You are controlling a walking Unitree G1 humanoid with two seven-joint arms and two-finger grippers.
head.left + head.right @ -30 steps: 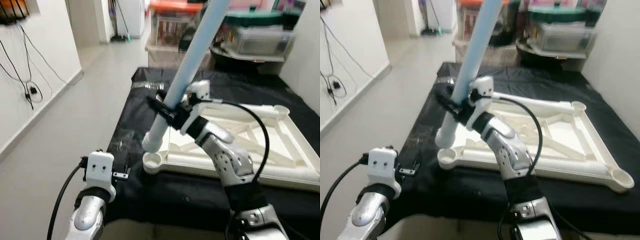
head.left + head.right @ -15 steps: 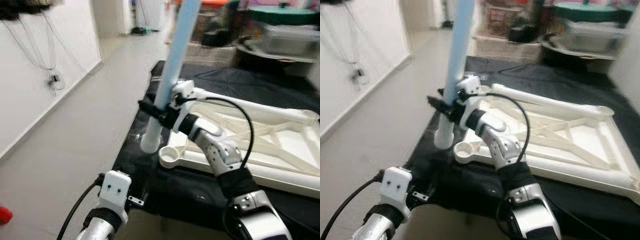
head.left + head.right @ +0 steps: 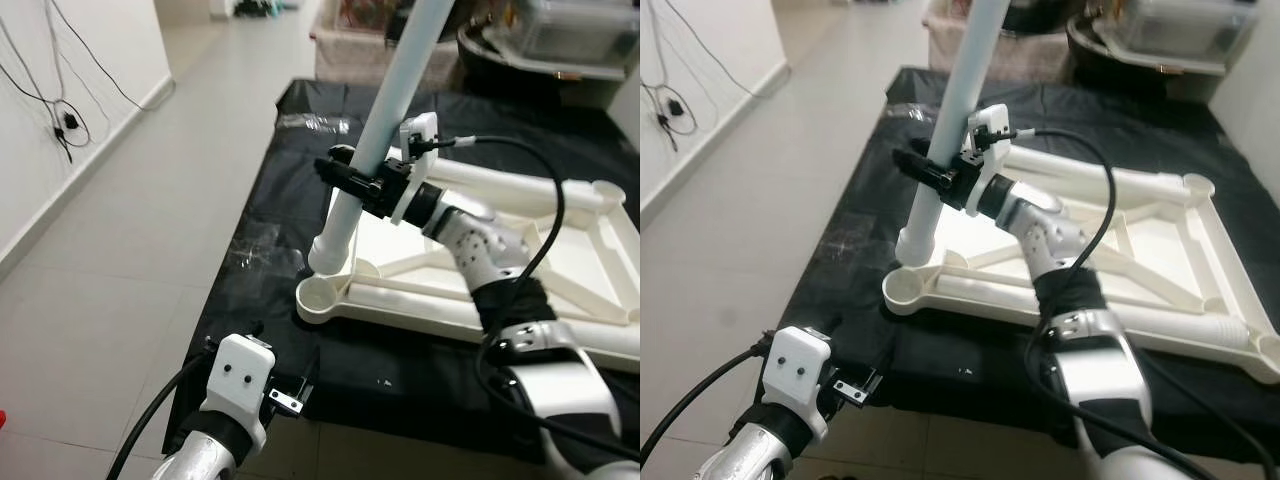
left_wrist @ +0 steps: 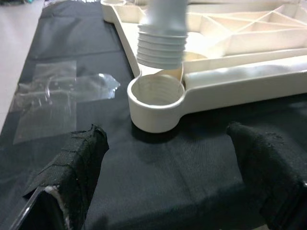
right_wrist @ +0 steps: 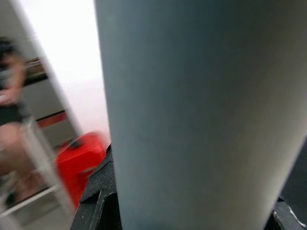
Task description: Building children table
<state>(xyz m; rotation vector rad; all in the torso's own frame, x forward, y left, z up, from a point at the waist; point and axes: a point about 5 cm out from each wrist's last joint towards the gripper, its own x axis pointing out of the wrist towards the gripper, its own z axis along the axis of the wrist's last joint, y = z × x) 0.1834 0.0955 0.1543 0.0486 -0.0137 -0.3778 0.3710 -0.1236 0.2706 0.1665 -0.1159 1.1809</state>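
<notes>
The right gripper is clamped on the leg, whose threaded end hangs tilted just above the corner socket of the tabletop, which lies upside down on the black counter. Best bet: straighten the leg upright, centre it over the socket, then lower and twist. The left gripper sits spread wide, low near the counter edge.
</notes>
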